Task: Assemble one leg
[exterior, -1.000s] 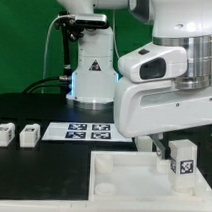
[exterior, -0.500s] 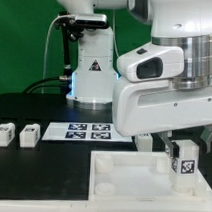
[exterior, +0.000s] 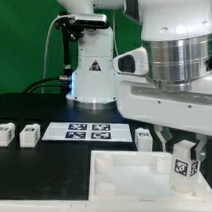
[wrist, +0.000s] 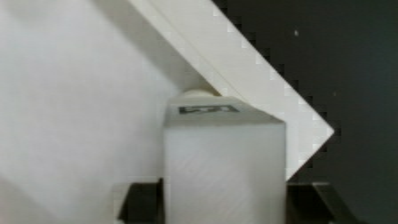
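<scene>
White and upright, the leg (exterior: 182, 165) is clamped in the gripper (exterior: 184, 153) at the frame's lower right, already standing in a corner of the panel (exterior: 121, 177), presumably to be turned there.

Behind your workspace you see a plain green wall (exterior: 22, 35), evenly lit, and below it a flat black tabletop (exterior: 24, 108) carrying the thin white marker board (exterior: 91, 131).

leg (exterior: 183, 165): we see white, with a black-and-white square tag
marker board (exterior: 90, 131): we see white, with black-and-white tags
panel (exterior: 126, 177): we see plain white
table (exterior: 24, 106): we see black
</scene>
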`<state>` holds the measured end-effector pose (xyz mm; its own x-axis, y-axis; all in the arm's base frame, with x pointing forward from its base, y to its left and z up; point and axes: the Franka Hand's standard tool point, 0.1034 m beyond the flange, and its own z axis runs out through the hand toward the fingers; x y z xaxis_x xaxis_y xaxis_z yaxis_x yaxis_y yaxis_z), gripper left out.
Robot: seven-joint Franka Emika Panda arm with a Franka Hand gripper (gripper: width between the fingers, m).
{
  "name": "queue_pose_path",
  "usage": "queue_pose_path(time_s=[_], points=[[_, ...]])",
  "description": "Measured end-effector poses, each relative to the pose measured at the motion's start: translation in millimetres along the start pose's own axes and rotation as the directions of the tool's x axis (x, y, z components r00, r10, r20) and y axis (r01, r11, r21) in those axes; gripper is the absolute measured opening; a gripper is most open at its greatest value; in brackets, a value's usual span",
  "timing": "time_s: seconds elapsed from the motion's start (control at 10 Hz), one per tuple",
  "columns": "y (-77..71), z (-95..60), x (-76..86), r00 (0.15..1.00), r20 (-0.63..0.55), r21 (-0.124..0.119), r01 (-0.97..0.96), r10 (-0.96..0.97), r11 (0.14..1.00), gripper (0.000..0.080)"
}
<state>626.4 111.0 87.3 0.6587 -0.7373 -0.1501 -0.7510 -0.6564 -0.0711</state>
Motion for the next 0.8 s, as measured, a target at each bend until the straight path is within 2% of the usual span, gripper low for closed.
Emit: queue_pose_path(time_s=[0.1,0.3,0.4,0.5,0.6,0.7,0.8], points=[[-2.4,-0.6,-1.5,0.998,-0.044,-0.003,0.04,-0.04,0.999,0.0295],[-2.3,-0.5,-2.7,0.985,-0.035,0.014,-0.167,0.167,0.986,0.0295],[-3.1,-0.7,-2.0,0.949,-0.025,0.028,-0.313,0.314,0.949,0.0295],[0.3,0.5,3.7,0.883,-0.002,0.08,-0.468,0.47,0.88,0.0295],[3.5,0.7,3.5,0.783,0.04,0.126,-0.62,0.621,0.774,0.0295],[5.0,0.7,1.8,0.73,0.062,0.14,-0.681,0.68,0.718,0.0295],[3.8,0.5,1.4,0.733,0.063,0.137,-0.679,0.677,0.721,0.0295]])
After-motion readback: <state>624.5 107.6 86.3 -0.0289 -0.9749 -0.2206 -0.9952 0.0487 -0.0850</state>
